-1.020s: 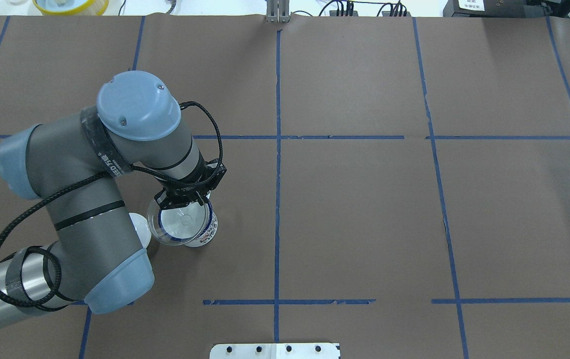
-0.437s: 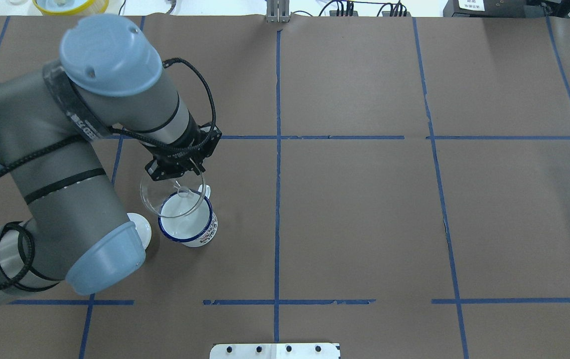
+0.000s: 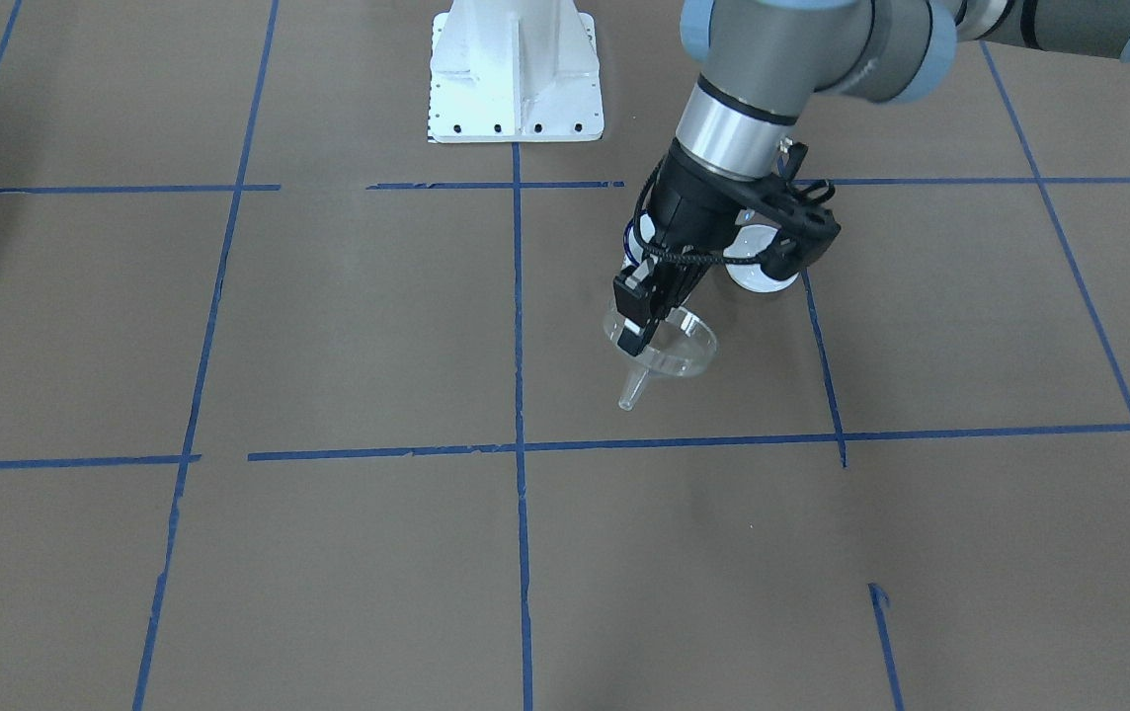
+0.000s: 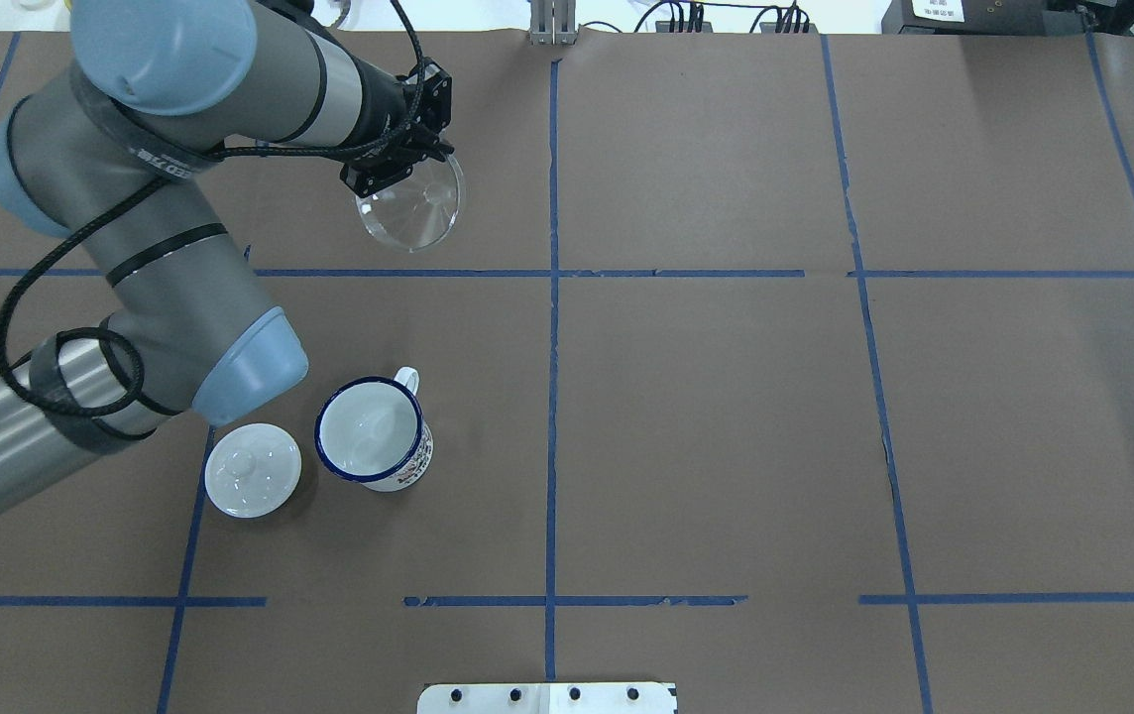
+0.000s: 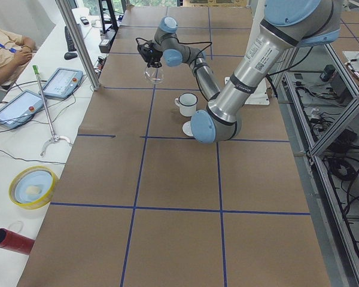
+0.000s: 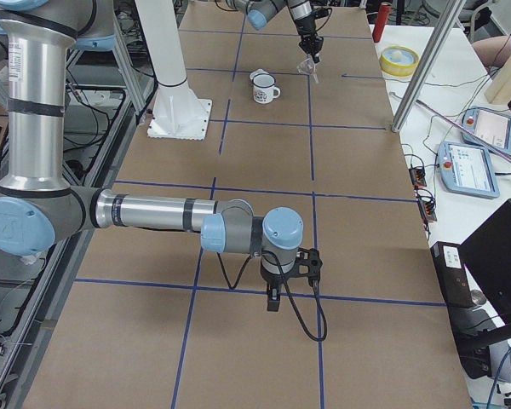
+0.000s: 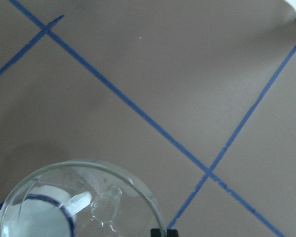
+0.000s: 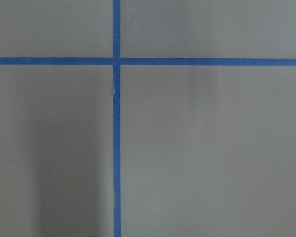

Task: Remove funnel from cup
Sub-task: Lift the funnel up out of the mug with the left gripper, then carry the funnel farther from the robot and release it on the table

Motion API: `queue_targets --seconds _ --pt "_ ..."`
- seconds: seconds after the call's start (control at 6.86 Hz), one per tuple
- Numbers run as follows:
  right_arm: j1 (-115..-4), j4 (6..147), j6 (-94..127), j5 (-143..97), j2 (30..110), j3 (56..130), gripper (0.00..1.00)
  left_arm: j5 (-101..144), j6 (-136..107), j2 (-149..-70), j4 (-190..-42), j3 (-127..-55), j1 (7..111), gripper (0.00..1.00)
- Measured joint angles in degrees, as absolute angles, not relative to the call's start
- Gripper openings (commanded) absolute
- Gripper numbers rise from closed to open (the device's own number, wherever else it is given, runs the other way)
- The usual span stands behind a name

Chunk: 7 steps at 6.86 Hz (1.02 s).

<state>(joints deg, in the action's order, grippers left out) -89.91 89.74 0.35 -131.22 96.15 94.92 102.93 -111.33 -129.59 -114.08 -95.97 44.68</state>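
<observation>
My left gripper (image 4: 394,169) is shut on the rim of the clear plastic funnel (image 4: 408,208) and holds it in the air, tilted, over the far left part of the table. In the front view the gripper (image 3: 639,321) holds the funnel (image 3: 669,351) with its spout pointing down and left. The funnel also fills the bottom of the left wrist view (image 7: 84,202). The white mug with a blue rim (image 4: 374,434) stands upright and empty, well apart from the funnel. My right gripper (image 6: 272,300) hangs over bare table; it is wide open.
A white domed lid (image 4: 253,469) lies just left of the mug. The white robot base plate (image 3: 516,79) is at the near edge. A yellow bowl (image 5: 33,186) and tablets (image 5: 60,82) sit on the side bench beyond the table.
My left gripper lifted the funnel out of the mug and carried it up and away toward the far side of the table. The mug stayed in place.
</observation>
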Motion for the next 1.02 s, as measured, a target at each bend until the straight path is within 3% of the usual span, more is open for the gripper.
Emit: queue_targets --seconds 0.44,1.02 --pt "-89.9 89.7 0.4 -131.2 96.2 94.9 1.00 93.2 -113.7 -128.8 -140.8 -77.1 45.8 0.00" --pt "-89.9 89.7 0.4 -131.2 96.2 94.9 1.00 92.0 -113.9 -121.0 -152.3 -76.2 46.5 0.00"
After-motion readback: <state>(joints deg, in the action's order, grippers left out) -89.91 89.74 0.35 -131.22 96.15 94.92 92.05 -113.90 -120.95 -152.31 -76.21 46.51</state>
